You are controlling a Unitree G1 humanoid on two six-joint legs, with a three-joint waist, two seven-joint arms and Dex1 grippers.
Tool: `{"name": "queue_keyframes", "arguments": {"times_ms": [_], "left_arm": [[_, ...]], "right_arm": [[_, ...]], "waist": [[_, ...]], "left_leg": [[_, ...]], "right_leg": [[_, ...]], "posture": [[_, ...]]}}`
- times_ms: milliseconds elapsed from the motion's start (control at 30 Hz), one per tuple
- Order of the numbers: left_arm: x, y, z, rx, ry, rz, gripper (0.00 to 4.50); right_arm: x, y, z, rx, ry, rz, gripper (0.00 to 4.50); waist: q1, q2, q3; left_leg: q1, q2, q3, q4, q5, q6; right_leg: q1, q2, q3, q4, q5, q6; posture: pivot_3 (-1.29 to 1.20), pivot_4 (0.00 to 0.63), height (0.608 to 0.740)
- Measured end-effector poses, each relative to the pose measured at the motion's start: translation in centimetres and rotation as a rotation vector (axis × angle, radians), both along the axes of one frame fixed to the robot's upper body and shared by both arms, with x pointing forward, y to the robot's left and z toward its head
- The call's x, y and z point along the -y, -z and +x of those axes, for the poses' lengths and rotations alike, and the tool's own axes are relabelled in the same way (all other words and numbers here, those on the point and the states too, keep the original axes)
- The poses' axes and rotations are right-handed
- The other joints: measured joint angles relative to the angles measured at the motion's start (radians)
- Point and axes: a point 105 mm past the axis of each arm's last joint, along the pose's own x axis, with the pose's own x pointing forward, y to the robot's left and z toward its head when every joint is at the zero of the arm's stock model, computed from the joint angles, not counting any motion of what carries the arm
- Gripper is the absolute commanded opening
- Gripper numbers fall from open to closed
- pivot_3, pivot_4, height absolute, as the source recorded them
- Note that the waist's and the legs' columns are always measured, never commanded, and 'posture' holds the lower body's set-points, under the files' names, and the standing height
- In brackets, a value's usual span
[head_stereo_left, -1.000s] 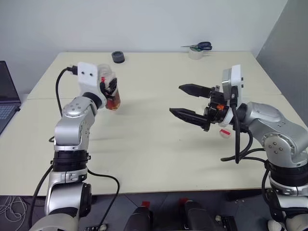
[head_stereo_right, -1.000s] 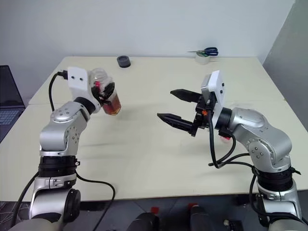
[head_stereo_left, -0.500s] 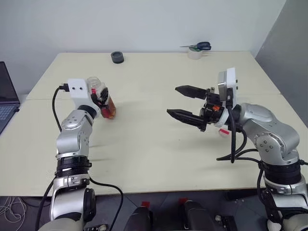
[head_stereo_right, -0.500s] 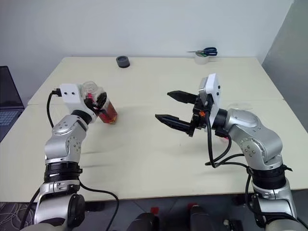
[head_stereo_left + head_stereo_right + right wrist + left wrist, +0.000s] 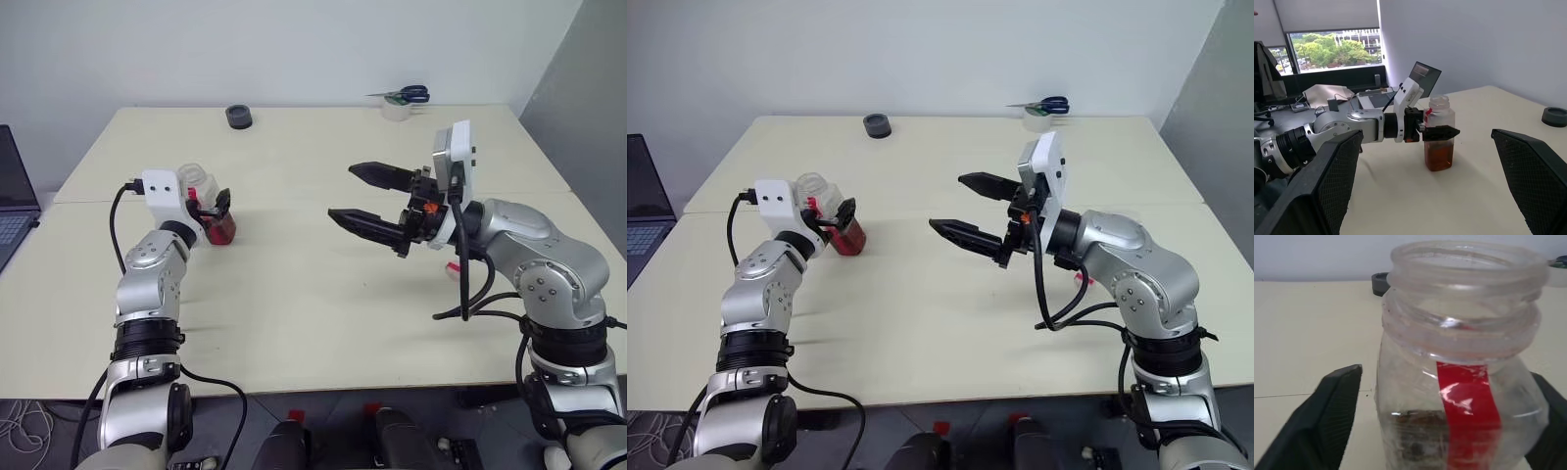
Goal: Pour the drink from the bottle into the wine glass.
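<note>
The small clear plastic bottle (image 5: 1439, 133) with amber drink (image 5: 1438, 155) is standing upright on the beige table (image 5: 294, 294), uncapped. The left gripper (image 5: 208, 208) is around it, fingers apart. The right gripper (image 5: 367, 198) is hanging wide open, well apart.

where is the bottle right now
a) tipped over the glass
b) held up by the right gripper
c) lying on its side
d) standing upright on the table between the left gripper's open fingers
d: the bottle stands upright on the table, uncapped, with the left gripper open around it.
</note>
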Motion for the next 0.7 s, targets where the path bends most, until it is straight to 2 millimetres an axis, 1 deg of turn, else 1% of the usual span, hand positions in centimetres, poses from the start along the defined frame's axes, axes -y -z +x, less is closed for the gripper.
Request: {"name": "queue_keyframes", "arguments": {"times_ms": [100, 167, 267, 300, 400, 500, 600, 700], "left_arm": [[0.0, 0.3, -0.4, -0.009, 0.0, 0.001, 4.46], [0.0, 0.9, -1.1, -0.027, -0.002, 0.003, 4.46], [0.2, 2.6, -3.0, -0.066, -0.005, 0.003, 4.46], [0.3, 2.9, -3.3, -0.075, -0.001, -0.003, 4.46], [1.2, 3.5, -4.6, -0.096, 0.024, -0.032, 4.46], [1.8, 3.5, -6.2, -0.113, 0.037, -0.029, 4.46], [2.1, 4.1, -8.0, -0.154, 0.047, -0.022, 4.46], [2.3, 4.9, -10.1, -0.201, 0.052, 0.004, 4.46]], "right_arm": [[0.0, 0.1, -0.2, -0.002, 0.012, 0.004, 4.5], [0.3, 0.9, -0.4, -0.03, 0.036, 0.01, 4.5], [1.1, 4.0, -1.1, -0.141, 0.084, 0.01, 4.5], [1.2, 4.5, -1.3, -0.157, 0.092, 0.008, 4.5], [1.9, 5.5, -1.8, -0.204, 0.155, 0.036, 4.5], [2.7, 6.8, -2.1, -0.266, 0.233, 0.073, 4.5], [3.3, 7.8, -2.3, -0.298, 0.291, 0.075, 4.5], [4.5, 8.4, -1.8, -0.33, 0.379, 0.103, 4.5]], "waist": [[-0.001, 0.0, 0.0], [-0.001, -0.001, -0.001], [0.0, -0.001, -0.001], [0.0, -0.001, -0.001], [0.001, -0.002, -0.001], [0.001, -0.002, -0.001], [0.0, -0.002, -0.001], [0.0, -0.002, -0.001]], "left_leg": [[0.0, 0.0, 0.0, 0.0, 0.0, 0.0], [0.0, 0.0, 0.0, -0.001, 0.0, 0.0], [-0.001, 0.0, 0.0, -0.001, 0.0, 0.0], [0.0, 0.0, 0.0, 0.0, 0.0, 0.0], [0.0, 0.0, -0.001, 0.0, 0.0, 0.0], [0.001, 0.001, 0.0, 0.0, 0.0, 0.0], [0.001, 0.001, 0.0, 0.0, 0.0, 0.0], [0.002, 0.001, 0.0, -0.001, 0.0, 0.0]], "right_leg": [[0.0, 0.0, 0.0, 0.0, 0.0, 0.0], [0.0, 0.0, 0.001, -0.001, 0.0, 0.0], [0.0, -0.001, 0.002, -0.001, 0.0, 0.0], [0.0, -0.001, 0.002, -0.001, 0.0, 0.0], [0.001, -0.001, 0.001, 0.0, 0.0, 0.0], [0.001, 0.0, 0.001, 0.001, 0.0, 0.0], [0.001, 0.0, 0.001, 0.001, 0.0, 0.0], [0.002, 0.001, 0.002, 0.0, 0.0, 0.0]], "posture": [[0.0, 0.15, 0.74], [0.0, 0.15, 0.74], [0.0, 0.15, 0.74], [0.0, 0.15, 0.74], [0.0, 0.15, 0.74], [0.0, 0.15, 0.74], [0.0, 0.15, 0.74], [0.0, 0.15, 0.74]]}}
